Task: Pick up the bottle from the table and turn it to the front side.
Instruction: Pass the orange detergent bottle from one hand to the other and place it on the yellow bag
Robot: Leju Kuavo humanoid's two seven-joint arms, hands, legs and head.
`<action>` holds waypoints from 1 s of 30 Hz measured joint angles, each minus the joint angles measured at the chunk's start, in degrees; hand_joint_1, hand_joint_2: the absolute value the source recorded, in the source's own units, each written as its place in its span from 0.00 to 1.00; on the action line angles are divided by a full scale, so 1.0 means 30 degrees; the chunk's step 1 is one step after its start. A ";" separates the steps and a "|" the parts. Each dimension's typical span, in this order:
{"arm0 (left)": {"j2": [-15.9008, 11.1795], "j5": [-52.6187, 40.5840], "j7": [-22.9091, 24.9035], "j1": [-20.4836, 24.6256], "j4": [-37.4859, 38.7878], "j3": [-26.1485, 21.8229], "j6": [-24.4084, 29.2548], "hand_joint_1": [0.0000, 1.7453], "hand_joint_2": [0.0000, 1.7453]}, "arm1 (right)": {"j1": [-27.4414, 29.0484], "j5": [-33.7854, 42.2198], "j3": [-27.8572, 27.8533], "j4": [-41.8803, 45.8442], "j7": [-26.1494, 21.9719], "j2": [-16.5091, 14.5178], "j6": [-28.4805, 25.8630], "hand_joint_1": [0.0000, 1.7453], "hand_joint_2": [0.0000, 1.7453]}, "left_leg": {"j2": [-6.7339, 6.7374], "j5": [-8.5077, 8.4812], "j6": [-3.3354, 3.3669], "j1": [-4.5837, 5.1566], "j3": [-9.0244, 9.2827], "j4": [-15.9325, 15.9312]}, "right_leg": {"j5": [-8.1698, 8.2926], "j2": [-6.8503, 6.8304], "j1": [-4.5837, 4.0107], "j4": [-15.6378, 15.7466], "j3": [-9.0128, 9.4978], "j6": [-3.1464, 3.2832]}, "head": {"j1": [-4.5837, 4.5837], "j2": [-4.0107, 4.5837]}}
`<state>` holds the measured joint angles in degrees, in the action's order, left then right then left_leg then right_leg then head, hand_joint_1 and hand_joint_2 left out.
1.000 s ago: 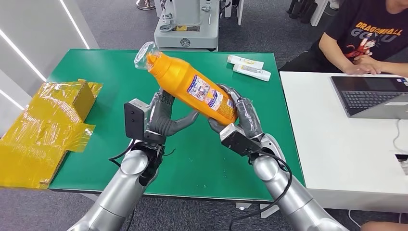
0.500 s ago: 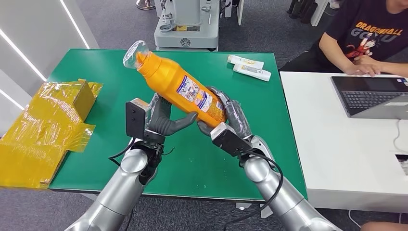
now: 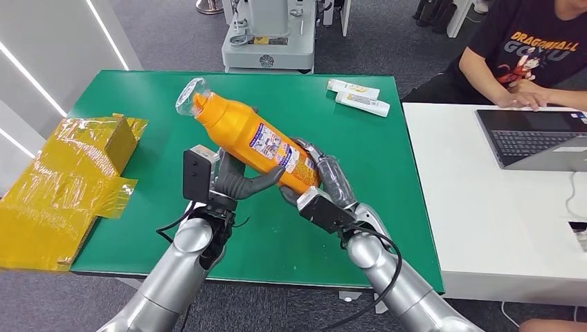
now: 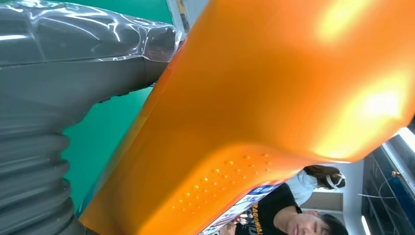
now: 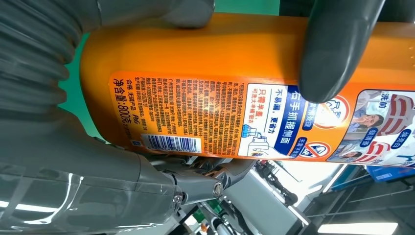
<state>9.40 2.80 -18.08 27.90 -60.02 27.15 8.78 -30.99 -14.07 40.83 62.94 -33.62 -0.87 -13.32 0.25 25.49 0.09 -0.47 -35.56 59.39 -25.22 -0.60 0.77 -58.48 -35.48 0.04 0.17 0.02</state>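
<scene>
Right hand (image 3: 331,181): wrapped around the base end of the orange bottle (image 3: 256,142), fingers over the top of it and thumb beneath; in the right wrist view a dark finger (image 5: 337,46) presses across the printed label (image 5: 235,120), with the barcode toward the base.
Left hand (image 3: 235,178): cupped under the bottle's middle, thumb (image 3: 263,181) reaching up against its underside; the left wrist view has the grey thumb (image 4: 83,58) lying against the smooth orange wall, so this hand grips the bottle too.
Bottle: held off the green surface (image 3: 346,138) between both hands, tilted, its clear-wrapped cap end (image 3: 190,97) raised toward the far left corner and its base lower, toward the near right.
Label: faces up toward the head camera, white and blue with small print.
Far right corner of surface: two white tubes (image 3: 360,97) lying side by side, well apart from the hands.
Left edge: yellow wrapped cardboard (image 3: 69,180) overhanging the surface.
Beside the surface: white desk (image 3: 484,221) with a laptop (image 3: 536,138), a person in a black shirt (image 3: 533,48) seated at it.
</scene>
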 joint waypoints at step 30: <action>-0.0264 0.0745 0.0180 -0.0999 -0.0277 0.0007 0.0463 0.00 1.00 | 0.0217 -0.1337 0.0661 -0.0448 0.0220 0.0474 0.0330 1.00 1.00 | 0.0009 0.0000 0.0000 0.0000 0.0001 0.0001 | 0.0000 0.0011 0.0000 0.0004 -0.0016 0.0000 | 0.0000 0.0000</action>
<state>8.61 5.04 -17.53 24.90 -60.85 27.17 10.16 -30.34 -18.08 42.81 61.59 -32.96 0.55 -12.33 0.28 25.49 0.09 -0.47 -35.56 59.40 -25.22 -0.57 0.77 -58.47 -35.52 0.04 0.17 0.02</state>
